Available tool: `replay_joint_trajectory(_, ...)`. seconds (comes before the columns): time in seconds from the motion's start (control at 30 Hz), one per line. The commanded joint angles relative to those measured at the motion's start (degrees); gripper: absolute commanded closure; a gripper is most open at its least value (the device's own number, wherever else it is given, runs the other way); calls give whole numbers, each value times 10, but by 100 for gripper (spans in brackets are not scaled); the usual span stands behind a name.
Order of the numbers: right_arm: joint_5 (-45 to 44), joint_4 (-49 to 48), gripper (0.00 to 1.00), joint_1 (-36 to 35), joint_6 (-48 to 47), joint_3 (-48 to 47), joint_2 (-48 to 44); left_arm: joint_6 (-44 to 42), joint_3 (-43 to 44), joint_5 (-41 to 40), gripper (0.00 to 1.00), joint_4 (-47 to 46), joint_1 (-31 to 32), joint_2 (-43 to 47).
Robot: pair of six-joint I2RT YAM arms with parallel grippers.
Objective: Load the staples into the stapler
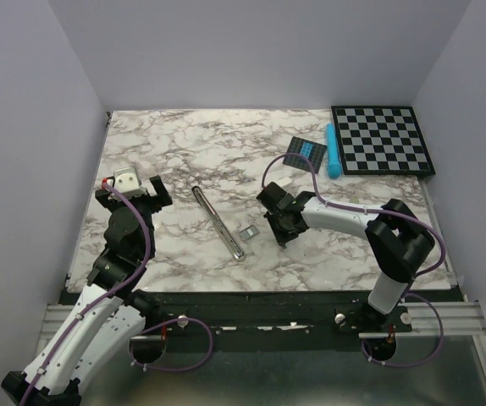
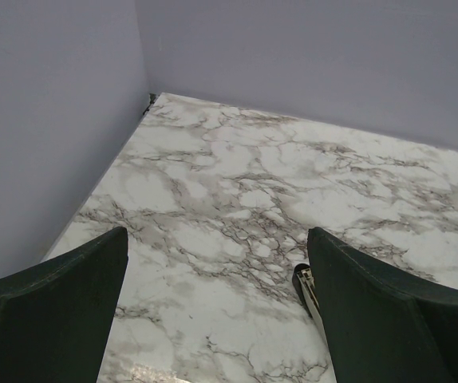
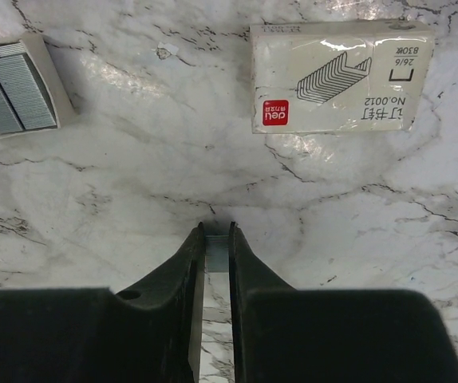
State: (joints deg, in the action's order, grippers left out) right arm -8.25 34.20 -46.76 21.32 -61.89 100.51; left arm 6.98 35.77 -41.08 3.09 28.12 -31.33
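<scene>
We see the right pincer (image 3: 215, 230) closed on a thin silvery strip of staples (image 3: 216, 249) over the marble surface (image 3: 173, 159). The white cardboard staple box (image 3: 337, 76) lies at its 1 o'clock, the open tray of grey staples (image 3: 13, 92) at its 10 o'clock. The slim silver stapler with its channel (image 1: 218, 222) lies opened flat mid-surface, running from 11 to 5 o'clock. The left pincer (image 2: 217, 235) hangs wide open at the stapler's 9 o'clock.

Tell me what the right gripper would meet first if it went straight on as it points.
Probably the marble table, between the open staple tray and the white staple box; neither lies in its line, though depth is unclear. Its fingertips seem to pinch a staple strip.
</scene>
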Motion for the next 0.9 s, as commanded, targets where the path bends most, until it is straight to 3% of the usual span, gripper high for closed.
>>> replay_joint_trajectory(0.0,6,16,80,4,-14,-6,-8,6,0,11,1,7,-3,4)
replay_joint_trajectory(0.47,61,-42,84,-6,-32,-54,-105,5,-1,7,1,4,-4,7)
replay_joint_trajectory(0.87,51,-175,84,-73,-29,-82,-68,3,-3,-8,1,1,-12,23)
